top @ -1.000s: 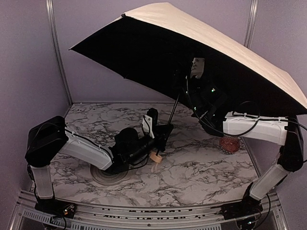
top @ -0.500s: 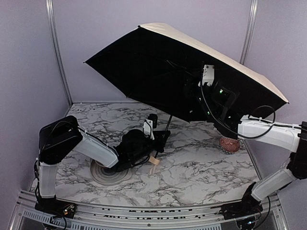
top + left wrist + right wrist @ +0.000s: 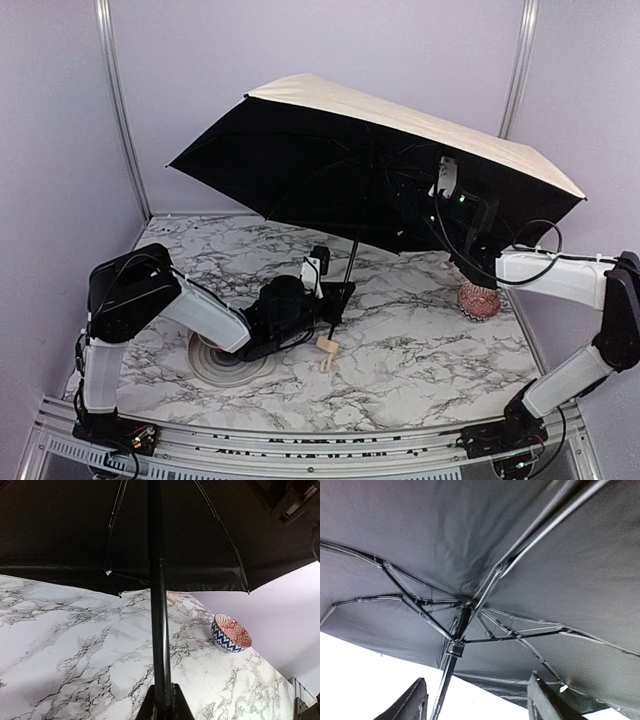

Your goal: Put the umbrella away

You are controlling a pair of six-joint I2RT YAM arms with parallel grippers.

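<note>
From above, the umbrella [image 3: 400,115] stands open over the back of the marble table [image 3: 420,370], its cream top tilted and the black lining facing down. Its thin shaft runs down from the middle to the left gripper [image 3: 338,298], which lies low over the table and is clamped on the shaft just above the handle. The small tan handle and its loop hang below the jaws, at the table top. The right arm [image 3: 545,275] reaches up under the right half of the cover, and its end is hard to make out against the black lining. A patterned bowl [image 3: 478,300] sits on the table below that arm, and a round disc [image 3: 212,366] lies under the left arm.

In the left wrist view, the left gripper [image 3: 161,702] has its jaws pressed tight on the black shaft, which rises straight from between them to the dark lining overhead. The bowl [image 3: 231,634] stands well apart to the right.

In the right wrist view, the right gripper [image 3: 480,702] has its fingers [image 3: 414,704] spread wide and holds nothing. The shaft comes up between them, close beside the finger on the left of the picture with a narrow gap showing, to the hub where the ribs fan out under the lining.
</note>
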